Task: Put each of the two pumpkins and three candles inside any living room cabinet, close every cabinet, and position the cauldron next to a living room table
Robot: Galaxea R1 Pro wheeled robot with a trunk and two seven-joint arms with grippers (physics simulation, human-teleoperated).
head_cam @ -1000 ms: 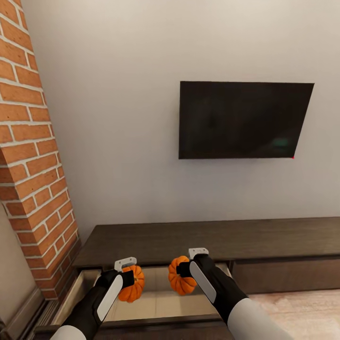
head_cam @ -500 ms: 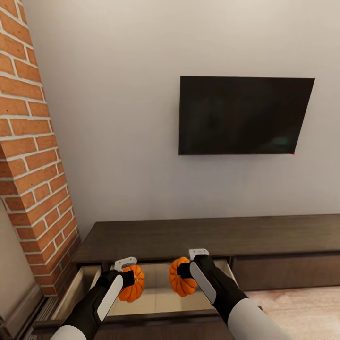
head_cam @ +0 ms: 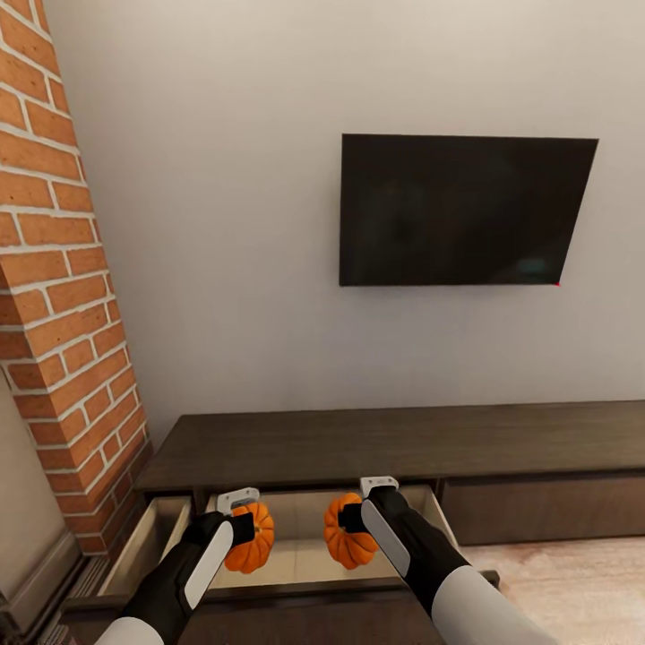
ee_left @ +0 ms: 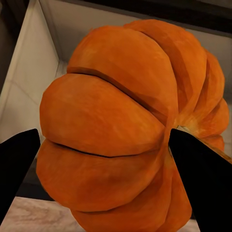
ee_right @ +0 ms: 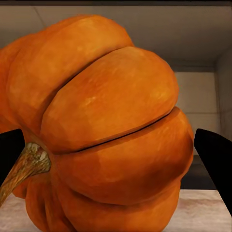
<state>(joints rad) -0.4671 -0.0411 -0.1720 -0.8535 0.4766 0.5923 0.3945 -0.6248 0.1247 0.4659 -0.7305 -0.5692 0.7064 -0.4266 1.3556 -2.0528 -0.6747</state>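
Both arms reach forward over an open drawer (head_cam: 296, 564) of the long dark-brown TV cabinet (head_cam: 394, 443), which runs along the pale wall below a wall-mounted black television (head_cam: 464, 210). The drawer is pulled out toward the robot and shows a pale wood interior.

The left pincer (head_cam: 240, 520) is clamped on the left pumpkin (head_cam: 251, 539), an orange ribbed one held above the drawer's floor. In the left wrist view this pumpkin (ee_left: 130, 130) sits between the two dark fingers (ee_left: 17, 166), with the drawer's pale corner behind it.

The right pincer (head_cam: 356, 515) is clamped on the right pumpkin (head_cam: 346, 533), also held over the same drawer, near the first but not touching it. In the right wrist view its ribs (ee_right: 106, 130) bulge between the black fingertips (ee_right: 215, 157), and a short tan stem (ee_right: 26, 166) points off to one side, so the pumpkin is tipped over sideways in the grip.

A red brick column (head_cam: 63, 296) stands at the cabinet's left end. A strip of light wooden floor (head_cam: 582, 591) shows to the right of the drawer, below a closed drawer front (head_cam: 537, 511).
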